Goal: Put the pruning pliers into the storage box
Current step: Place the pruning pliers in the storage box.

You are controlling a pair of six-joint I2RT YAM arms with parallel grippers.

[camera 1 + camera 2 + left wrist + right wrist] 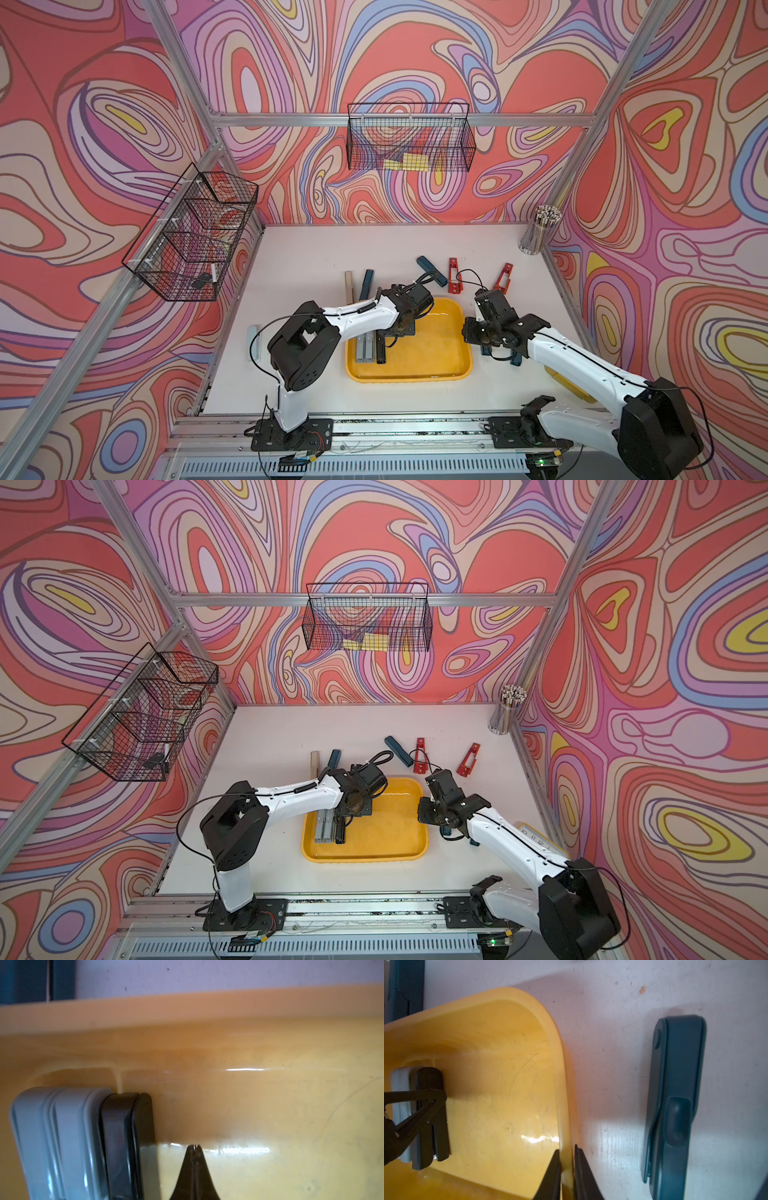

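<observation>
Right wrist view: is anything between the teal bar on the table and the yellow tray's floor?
Bare table and the tray's raised rim separate the teal bar from the floor. The right gripper sits there, jaws part open around that rim. The grey bars and black bar lie at the tray's far side.

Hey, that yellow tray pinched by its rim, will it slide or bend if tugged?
The yellow tray probably slides easily: it sits flat on a smooth tabletop, holding only three bars. Its glossy rim may flex or slip between the right arm's fingers. Shallow and wide, it seems unlikely to tip.
</observation>
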